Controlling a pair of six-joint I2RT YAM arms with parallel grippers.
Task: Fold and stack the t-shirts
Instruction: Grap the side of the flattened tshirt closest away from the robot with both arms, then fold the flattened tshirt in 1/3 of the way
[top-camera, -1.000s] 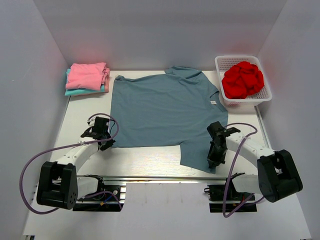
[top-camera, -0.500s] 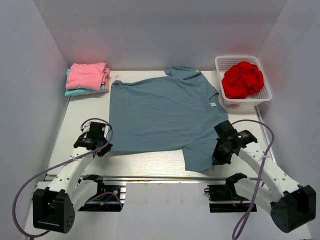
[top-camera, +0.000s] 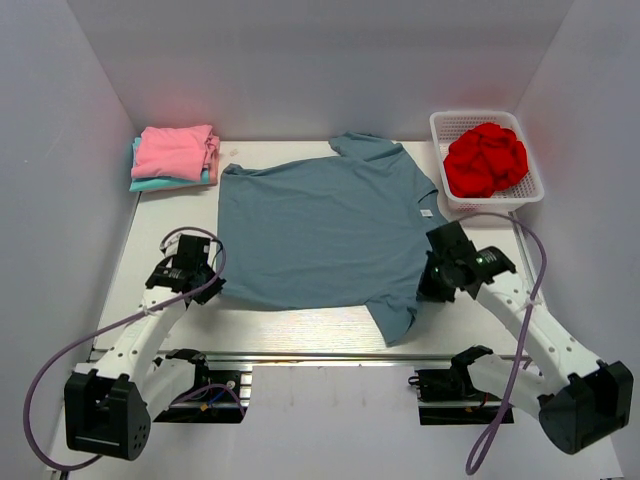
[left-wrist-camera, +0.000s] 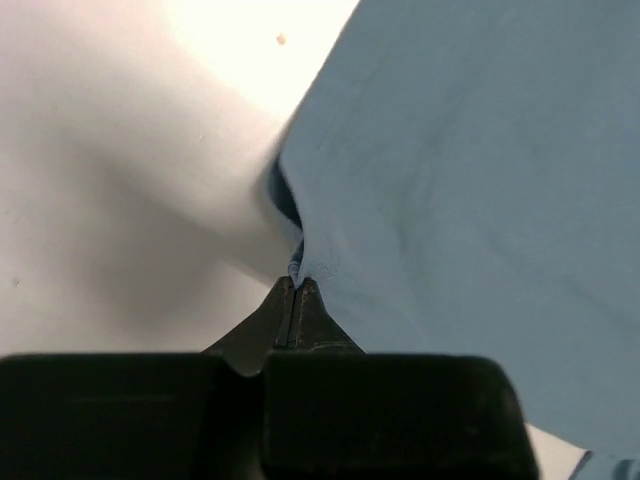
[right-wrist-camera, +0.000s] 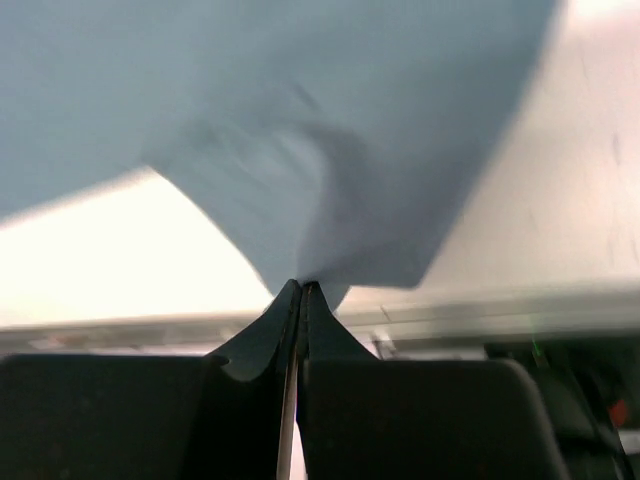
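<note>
Moved nearer the basket (top-camera: 495, 202), the right tool (top-camera: 428, 290) is clamped tight on the sleeve of the blue-grey t-shirt (top-camera: 320, 225), the left tool (top-camera: 208, 285) on its hem; that shirt lies spread left of the basket.

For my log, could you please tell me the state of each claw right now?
Left claw: closed on the blue-grey t-shirt, at its edge.
Right claw: closed on the same t-shirt.

- Four tees: blue-grey tee (top-camera: 320, 225), pink tee (top-camera: 175, 150), teal tee (top-camera: 155, 185), red tee (top-camera: 485, 160).
- One basket (top-camera: 470, 115).
- One table (top-camera: 300, 322).
- Two grippers: left gripper (left-wrist-camera: 297, 288), right gripper (right-wrist-camera: 301, 290).
</note>
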